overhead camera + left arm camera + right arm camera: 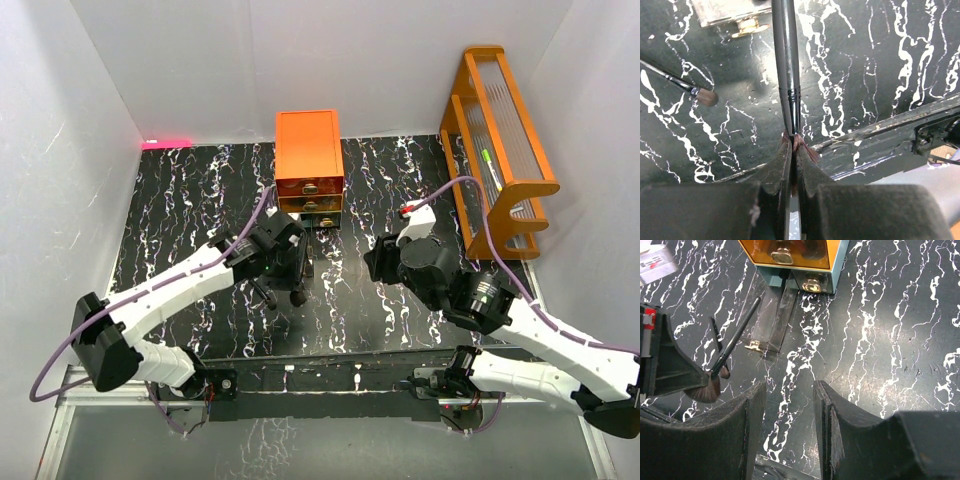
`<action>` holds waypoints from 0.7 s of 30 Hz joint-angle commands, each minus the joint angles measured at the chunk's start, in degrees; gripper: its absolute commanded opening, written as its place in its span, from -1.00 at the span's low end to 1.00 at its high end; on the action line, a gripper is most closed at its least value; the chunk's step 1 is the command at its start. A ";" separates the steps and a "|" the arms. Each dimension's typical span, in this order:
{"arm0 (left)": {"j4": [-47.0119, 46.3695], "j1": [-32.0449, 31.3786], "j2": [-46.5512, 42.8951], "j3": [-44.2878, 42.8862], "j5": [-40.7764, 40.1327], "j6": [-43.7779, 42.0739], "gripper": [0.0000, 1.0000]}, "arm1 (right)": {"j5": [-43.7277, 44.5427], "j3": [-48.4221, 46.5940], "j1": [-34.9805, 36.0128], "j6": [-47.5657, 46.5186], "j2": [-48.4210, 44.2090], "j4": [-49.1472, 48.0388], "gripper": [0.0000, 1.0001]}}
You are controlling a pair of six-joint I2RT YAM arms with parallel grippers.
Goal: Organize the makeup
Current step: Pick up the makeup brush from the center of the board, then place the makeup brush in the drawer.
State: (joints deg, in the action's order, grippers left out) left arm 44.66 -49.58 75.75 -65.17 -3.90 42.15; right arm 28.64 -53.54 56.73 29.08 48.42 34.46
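The main risk is the grip. The left gripper has the brush by its soft brown head, right where the bristles meet the metal collar, not by the stiff handle. Bristles give under pressure, so I judge that the long handle could pivot, sag or slide out once the arm moves. The hairs may also come away splayed. The handle runs to the top of the left wrist view, towards the clear drawer lying out on the surface in front of the chest. A careless swing could knock its far end against either one. A second brush lies at the left of that view, apart from the held one, and a low sweep could push it across the surface. I cannot tell whether the held brush's far tip rests on the surface or hangs clear of it.

The left jaws are pressed together on the brush head, with tufts showing on both sides of them. The right gripper hangs above bare surface at the bottom of its own view. Its jaws stand about half apart, holding and touching nothing. From there the held brush shows at centre left, slanting down to the left gripper at the frame's edge.
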 commanded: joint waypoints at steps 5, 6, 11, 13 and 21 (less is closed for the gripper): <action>-0.37 8.10 2.33 -5.77 10.45 -4.82 -1.00 | 3.06 0.47 -0.09 0.72 -2.72 -1.32 -0.09; -0.86 9.24 2.38 -5.56 12.20 -5.15 -1.00 | 3.13 0.46 -0.07 0.65 -2.83 -1.22 -0.09; -3.40 14.01 4.17 -4.47 17.17 -5.90 -1.00 | 3.59 0.26 -0.05 0.63 -3.04 -0.89 -0.09; -4.57 15.31 4.76 -4.09 18.86 -5.93 -1.00 | 3.74 0.23 -0.04 0.63 -3.20 -0.83 -0.09; -8.62 19.46 5.89 -1.39 24.49 -4.82 -1.00 | 4.22 0.31 -0.07 0.63 -3.76 -0.45 -0.08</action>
State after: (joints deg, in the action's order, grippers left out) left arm 37.98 -31.77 82.19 -67.79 15.44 37.08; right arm 30.98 -53.43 56.73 29.10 45.98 35.03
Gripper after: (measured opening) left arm 0.021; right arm 0.457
